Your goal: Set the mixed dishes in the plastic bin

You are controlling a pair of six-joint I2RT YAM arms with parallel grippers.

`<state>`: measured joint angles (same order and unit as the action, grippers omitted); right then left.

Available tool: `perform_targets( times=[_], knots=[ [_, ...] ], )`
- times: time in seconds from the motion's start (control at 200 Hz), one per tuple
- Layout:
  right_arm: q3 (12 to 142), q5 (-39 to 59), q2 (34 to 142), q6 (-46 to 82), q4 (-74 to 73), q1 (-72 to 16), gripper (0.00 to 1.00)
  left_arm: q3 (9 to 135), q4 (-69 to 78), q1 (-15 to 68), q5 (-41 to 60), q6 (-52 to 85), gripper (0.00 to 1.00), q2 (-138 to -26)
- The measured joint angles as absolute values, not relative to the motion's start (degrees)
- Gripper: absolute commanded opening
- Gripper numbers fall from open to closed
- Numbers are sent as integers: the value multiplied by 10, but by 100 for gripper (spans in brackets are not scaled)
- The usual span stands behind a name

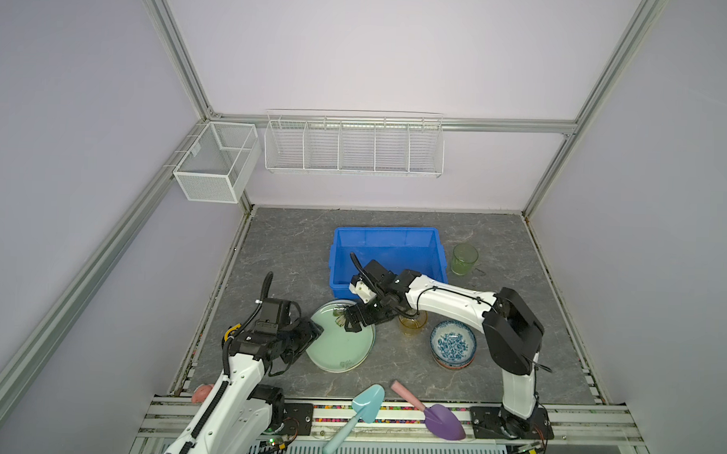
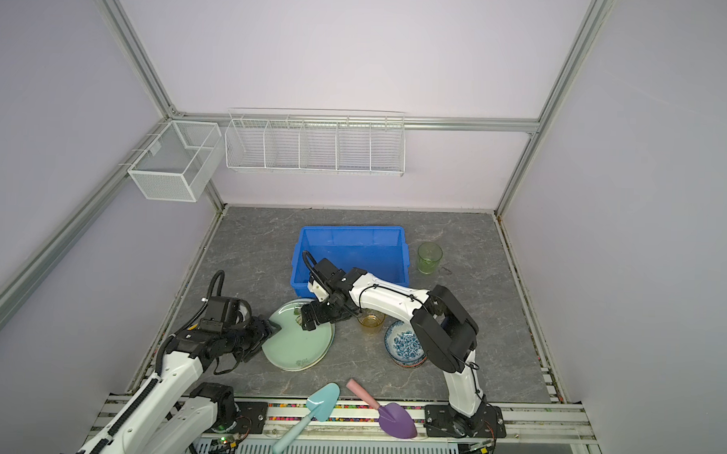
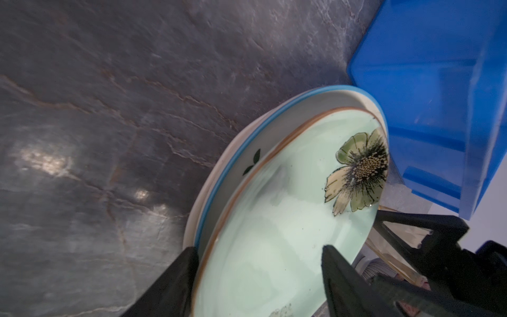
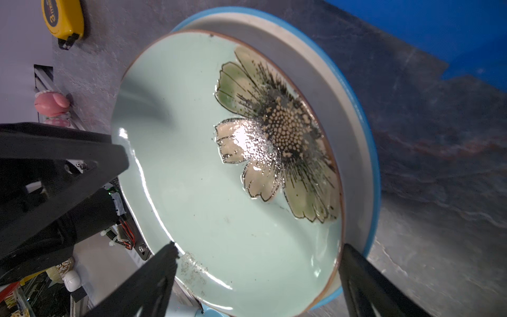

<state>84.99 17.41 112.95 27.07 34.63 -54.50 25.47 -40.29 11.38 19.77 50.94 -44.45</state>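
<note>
A pale green floral plate lies on a white blue-rimmed plate, just in front of the blue plastic bin. My left gripper is at the plate's left edge, open, one finger outside the rim and one over the glaze. My right gripper hangs open over the plate's right edge. An amber tumbler, a blue-white bowl and a green tumbler stand to the right.
A teal shovel and a purple shovel lie on the front rail. In the right wrist view a yellow tape measure sits beyond the plate. White wire baskets hang on the back wall. The right arm's forearm crosses above the amber tumbler.
</note>
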Motion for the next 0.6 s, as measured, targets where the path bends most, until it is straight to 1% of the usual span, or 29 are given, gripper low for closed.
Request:
perform_targets(
  times=[0.38,0.49,0.6],
  knots=[
    [852,179,1136,270,346,-544,93,251,-395,114,203,521,62,-407],
    [853,182,1138,270,346,-544,93,248,-389,114,209,526,59,-404],
    [855,185,1142,270,347,-544,93,248,-388,114,210,529,53,-403]
  ],
)
